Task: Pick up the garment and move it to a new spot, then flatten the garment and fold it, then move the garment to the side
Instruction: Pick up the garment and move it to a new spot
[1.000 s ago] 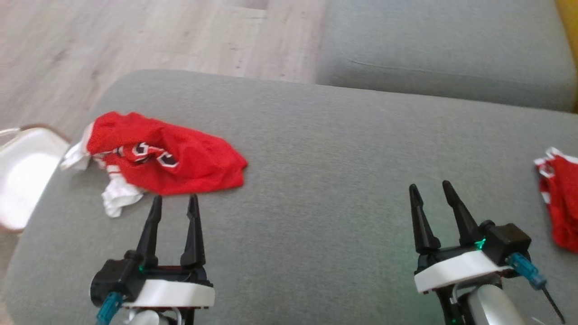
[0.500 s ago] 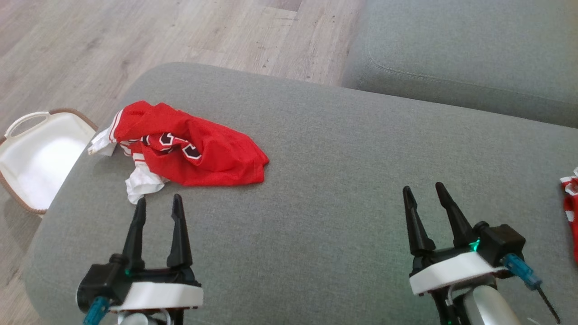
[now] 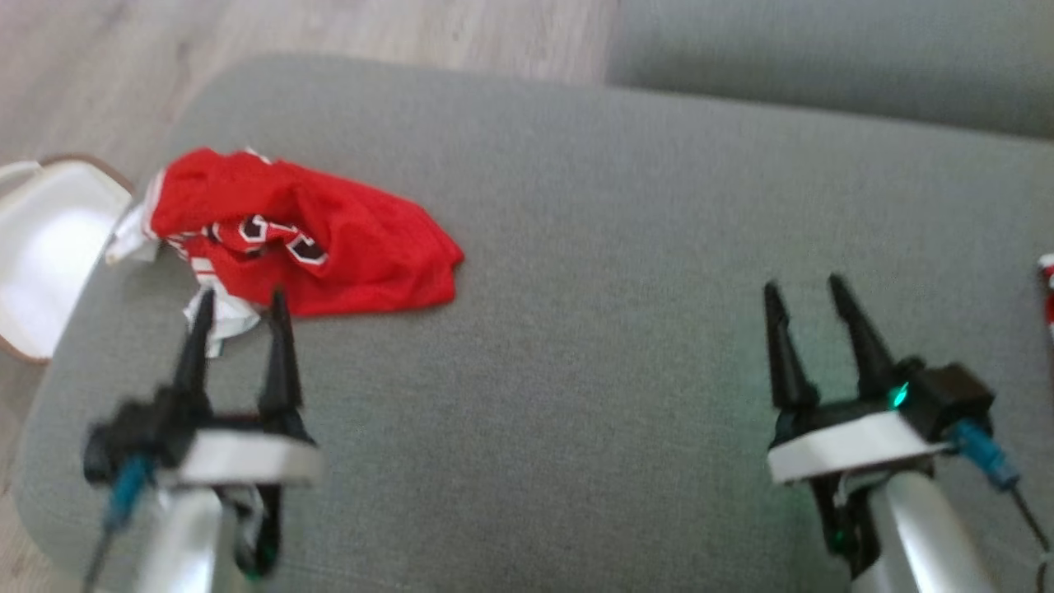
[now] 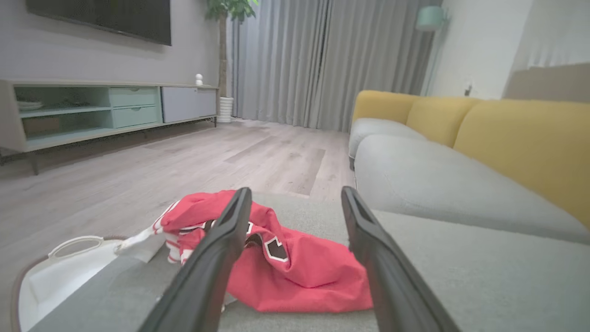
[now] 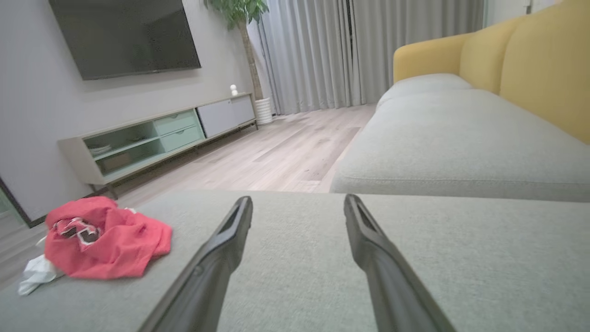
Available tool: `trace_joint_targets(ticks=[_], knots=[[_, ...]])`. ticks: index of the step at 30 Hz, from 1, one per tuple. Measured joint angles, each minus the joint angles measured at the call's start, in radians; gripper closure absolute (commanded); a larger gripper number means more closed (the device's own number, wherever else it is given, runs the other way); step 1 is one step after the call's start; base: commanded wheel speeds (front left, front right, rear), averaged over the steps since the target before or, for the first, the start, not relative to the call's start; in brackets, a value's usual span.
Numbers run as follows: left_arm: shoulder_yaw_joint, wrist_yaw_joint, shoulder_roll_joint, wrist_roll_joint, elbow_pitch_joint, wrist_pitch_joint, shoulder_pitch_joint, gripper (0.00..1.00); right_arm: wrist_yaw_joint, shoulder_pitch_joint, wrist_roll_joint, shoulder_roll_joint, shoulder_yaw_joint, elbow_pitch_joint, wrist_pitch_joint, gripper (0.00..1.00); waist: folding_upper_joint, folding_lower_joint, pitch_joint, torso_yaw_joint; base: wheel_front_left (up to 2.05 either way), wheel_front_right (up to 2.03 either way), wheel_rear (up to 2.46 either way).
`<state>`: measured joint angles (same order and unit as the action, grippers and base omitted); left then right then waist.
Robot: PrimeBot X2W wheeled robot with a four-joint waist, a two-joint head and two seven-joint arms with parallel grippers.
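Jaws on both arms spread wide, nothing held. We list, largest first:
1. Grey cushion (image 3: 576,247): our work surface; sofa seat (image 3: 823,58) beyond.
2. Red garment (image 3: 346,239): crumpled heap, white trim, on cushion's left part near edge.
3. White basket (image 3: 41,247): on floor, just beside cushion's left edge.
4. Left gripper (image 3: 240,295): tips at garment's near edge; contact we cannot tell.
5. Right gripper (image 3: 803,284): over bare cushion, well apart from garment.
6. Red scrap (image 3: 1046,296): cushion's right edge.

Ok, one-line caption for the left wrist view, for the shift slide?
Open left gripper facing the crumpled red garment near the grey cushion's end, white basket on the floor beside it.
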<state>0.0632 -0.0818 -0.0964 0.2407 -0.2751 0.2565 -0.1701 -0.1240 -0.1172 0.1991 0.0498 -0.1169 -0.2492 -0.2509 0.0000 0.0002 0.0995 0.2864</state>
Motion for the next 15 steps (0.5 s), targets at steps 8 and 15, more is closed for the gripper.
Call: trace_joint_targets(ticks=[8, 15], knots=[[0.038, -0.035, -0.155, -0.029, -0.265, -0.171, -0.316, 0.0, 0.0, -0.062, -0.08, 0.0, 0.06, 0.067, 0.0, 0.0, 0.0, 0.0002, 0.136, -0.027, 0.0, 0.0, 0.0], [0.198, -0.051, -0.26, 0.084, -0.492, -0.388, -0.476, 0.0, 0.0, -0.1, -0.109, 0.001, 0.077, 0.138, 0.015, 0.0, 0.0, 0.0001, 0.228, -0.055, 0.0, 0.0, 0.0]])
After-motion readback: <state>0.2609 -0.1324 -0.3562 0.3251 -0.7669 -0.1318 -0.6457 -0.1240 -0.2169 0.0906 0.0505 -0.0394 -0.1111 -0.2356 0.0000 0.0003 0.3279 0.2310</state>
